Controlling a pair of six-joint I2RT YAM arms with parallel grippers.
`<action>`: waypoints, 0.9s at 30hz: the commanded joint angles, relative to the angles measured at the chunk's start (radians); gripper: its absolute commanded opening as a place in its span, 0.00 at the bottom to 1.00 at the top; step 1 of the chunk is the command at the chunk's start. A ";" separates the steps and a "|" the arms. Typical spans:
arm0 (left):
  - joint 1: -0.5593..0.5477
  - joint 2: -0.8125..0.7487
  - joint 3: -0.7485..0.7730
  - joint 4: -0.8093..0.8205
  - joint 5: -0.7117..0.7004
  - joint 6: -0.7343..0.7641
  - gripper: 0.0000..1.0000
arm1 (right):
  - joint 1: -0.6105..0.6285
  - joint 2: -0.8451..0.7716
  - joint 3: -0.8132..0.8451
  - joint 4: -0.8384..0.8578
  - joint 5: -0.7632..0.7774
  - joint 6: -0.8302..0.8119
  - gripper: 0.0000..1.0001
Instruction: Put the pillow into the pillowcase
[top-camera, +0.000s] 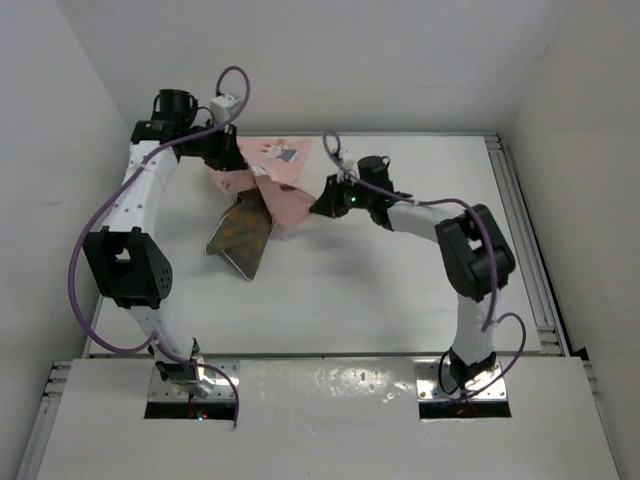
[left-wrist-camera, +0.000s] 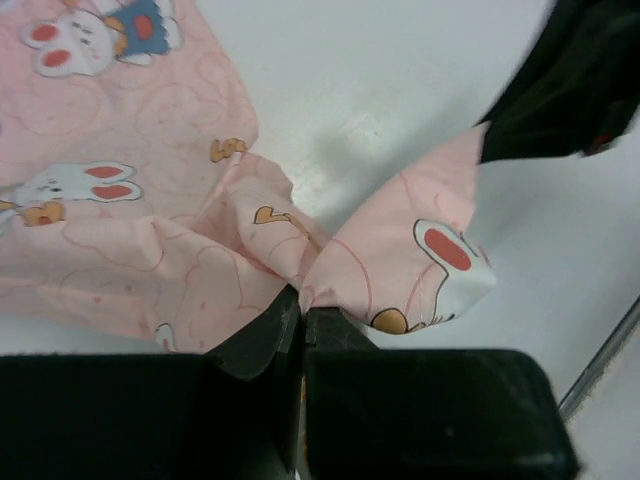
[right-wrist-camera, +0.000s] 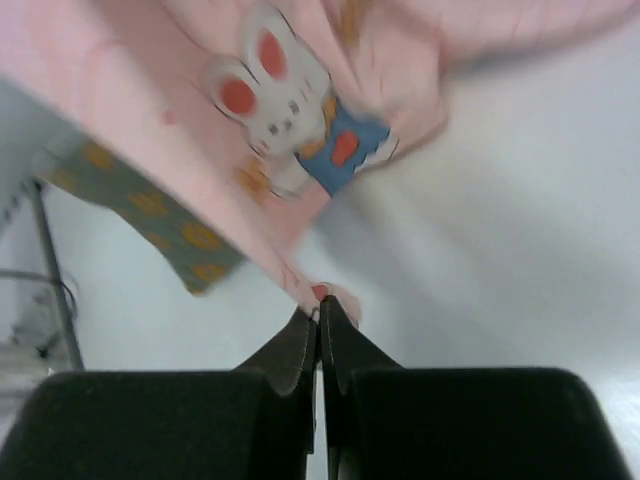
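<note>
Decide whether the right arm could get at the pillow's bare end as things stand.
Probably not yet: the right arm has its jaws shut on the pillowcase edge, and the pillow pokes out beyond the cloth.

The pillowcase (top-camera: 288, 198) is soft, matt pink printed cloth, creased. The pillow (top-camera: 240, 235) is matt grey-olive patterned fabric. The white counter (top-camera: 400, 290) looks smooth, faintly glossy. Black jaws: matt plastic.

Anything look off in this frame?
Yes. The pillowcase is bunched and twisted between the left gripper and the right gripper, both pinching it. The pillow pokes out askew from under it, only partly covered.
</note>
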 joint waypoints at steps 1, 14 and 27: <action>0.063 -0.061 0.167 0.016 0.082 -0.045 0.00 | -0.057 -0.231 0.039 0.155 -0.037 0.119 0.00; 0.076 -0.067 0.470 -0.028 0.200 -0.123 0.00 | -0.168 -0.532 0.177 0.488 0.096 0.263 0.00; 0.062 -0.090 0.448 0.041 0.303 -0.224 0.00 | -0.161 -0.569 0.258 0.236 0.184 0.176 0.00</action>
